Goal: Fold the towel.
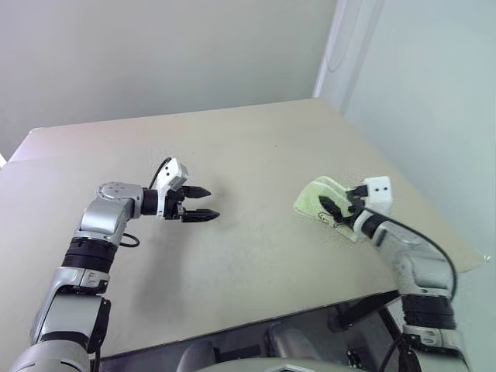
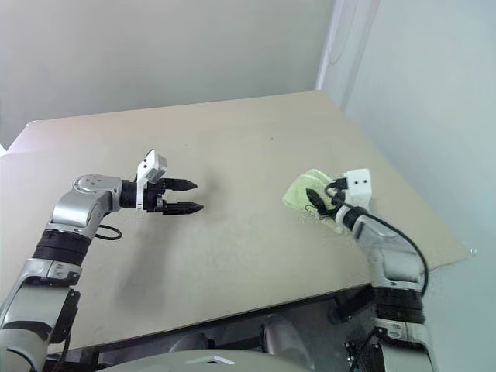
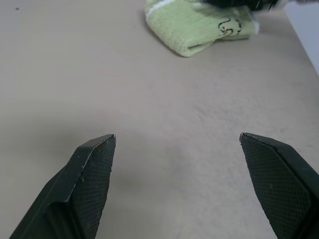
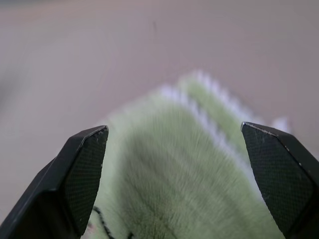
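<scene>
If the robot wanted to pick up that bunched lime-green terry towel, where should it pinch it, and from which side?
Probably the white-stitched edge of the lime-green terry towel, at the end pointing away from the robot. The layers stack there into a thin lip that open fingers can straddle. The right tool already hangs just over the cloth with its jaws wide, so coming down from above with that arm seems simplest.

A plain, bare indoor room, most like a lab or test space. A wide beige matte worktop (image 1: pixel 256 155) stands with one corner pushed toward the meeting of two unadorned pale grey-white walls (image 1: pixel 155 54), with a narrow white vertical strip (image 1: pixel 335 46) running up that corner. The surfaces are blank and utilitarian, with no home furnishing, kitchen fittings or shop goods around them.
</scene>
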`<act>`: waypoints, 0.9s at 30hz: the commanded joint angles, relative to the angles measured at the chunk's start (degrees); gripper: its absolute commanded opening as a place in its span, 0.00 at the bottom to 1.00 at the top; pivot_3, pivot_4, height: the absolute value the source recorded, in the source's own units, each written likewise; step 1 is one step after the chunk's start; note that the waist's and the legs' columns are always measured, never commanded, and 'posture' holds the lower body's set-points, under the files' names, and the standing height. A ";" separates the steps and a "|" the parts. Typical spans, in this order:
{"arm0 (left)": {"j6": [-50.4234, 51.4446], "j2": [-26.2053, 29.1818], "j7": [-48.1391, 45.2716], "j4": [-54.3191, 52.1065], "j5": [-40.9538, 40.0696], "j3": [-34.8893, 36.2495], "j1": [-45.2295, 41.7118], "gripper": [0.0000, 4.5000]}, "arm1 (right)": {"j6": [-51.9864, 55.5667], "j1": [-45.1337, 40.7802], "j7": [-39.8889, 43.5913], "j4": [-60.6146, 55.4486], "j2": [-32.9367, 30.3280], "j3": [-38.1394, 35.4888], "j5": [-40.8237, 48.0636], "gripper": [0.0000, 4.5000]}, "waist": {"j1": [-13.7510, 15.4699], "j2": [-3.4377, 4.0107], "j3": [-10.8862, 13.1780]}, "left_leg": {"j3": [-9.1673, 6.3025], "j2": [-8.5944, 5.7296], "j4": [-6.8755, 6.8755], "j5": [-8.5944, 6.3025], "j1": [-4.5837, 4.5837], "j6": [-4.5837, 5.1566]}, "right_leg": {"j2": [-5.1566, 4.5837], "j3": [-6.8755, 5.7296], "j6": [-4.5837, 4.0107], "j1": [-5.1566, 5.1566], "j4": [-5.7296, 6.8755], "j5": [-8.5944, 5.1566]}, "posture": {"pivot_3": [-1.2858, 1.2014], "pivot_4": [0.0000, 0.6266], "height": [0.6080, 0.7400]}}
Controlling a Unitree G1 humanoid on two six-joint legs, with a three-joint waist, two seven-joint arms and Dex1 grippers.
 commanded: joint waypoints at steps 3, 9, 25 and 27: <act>1.55 1.58 -1.87 -3.64 -3.36 2.00 -0.23 0.94 | 4.78 0.95 3.42 -9.18 -4.11 -2.39 5.85 0.99 | -0.05 0.01 0.02 | 0.00 0.01 -0.02 0.00 0.03 0.00 | 0.02 0.00 -0.02 -0.01 0.01 -0.01 | 0.52 0.00 1.00; -0.14 2.87 -4.08 -3.30 -4.09 1.82 -0.58 0.94 | 5.26 1.91 4.69 -9.87 -6.08 -0.53 5.72 0.99 | -0.15 0.02 0.06 | 0.05 0.01 -0.01 0.00 0.06 0.00 | 0.00 0.02 -0.05 -0.01 -0.01 -0.03 | 0.52 0.00 1.00; -7.01 2.82 -1.92 -1.50 -3.16 2.30 -0.32 0.94 | 4.73 1.41 4.40 -9.96 -5.53 4.98 4.73 0.99 | 0.38 0.08 0.09 | 0.05 0.00 0.04 0.00 -0.87 0.00 | 0.00 0.02 -0.03 -0.86 0.01 -0.02 | 0.52 0.00 1.00; -6.88 2.74 -1.21 -1.96 -3.36 2.53 -0.01 0.94 | 5.57 0.78 4.86 -10.27 -5.98 4.74 5.41 0.99 | 0.39 0.07 0.09 | 0.05 0.00 0.05 0.00 -0.87 0.00 | 0.00 0.02 -0.03 -0.86 0.01 -0.02 | 0.52 0.00 1.00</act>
